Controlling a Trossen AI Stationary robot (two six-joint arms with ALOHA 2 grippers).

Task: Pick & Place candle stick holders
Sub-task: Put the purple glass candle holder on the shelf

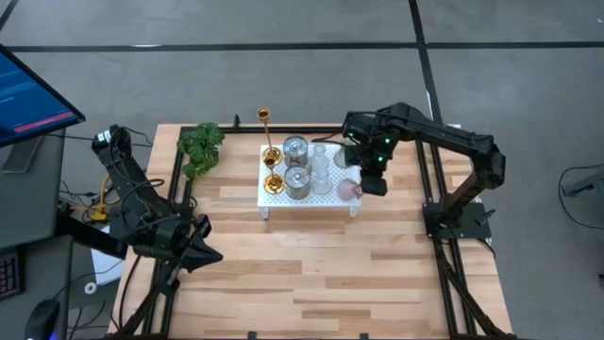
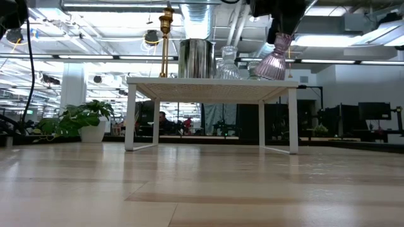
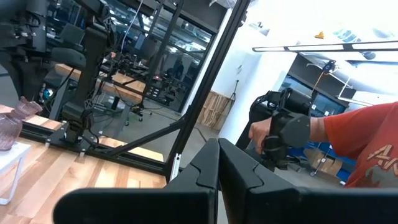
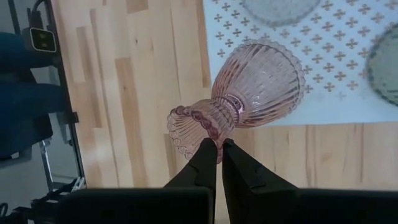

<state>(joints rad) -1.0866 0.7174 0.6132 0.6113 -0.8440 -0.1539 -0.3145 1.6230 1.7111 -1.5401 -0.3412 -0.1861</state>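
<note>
Between the right gripper's [image 4: 218, 151] shut fingers is the rim of a ribbed pink glass candle holder [image 4: 249, 90], tilted at the near right corner of the white perforated stand [image 1: 326, 198]. It looks mid-placement; next, settling it upright calls for care. The left gripper [image 1: 203, 243] waits shut at the table's near left.

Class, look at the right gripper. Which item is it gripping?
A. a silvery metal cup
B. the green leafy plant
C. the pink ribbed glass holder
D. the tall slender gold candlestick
C: the right gripper is shut on the rim of the pink ribbed glass holder, tilted at the edge of the white perforated stand.
</note>
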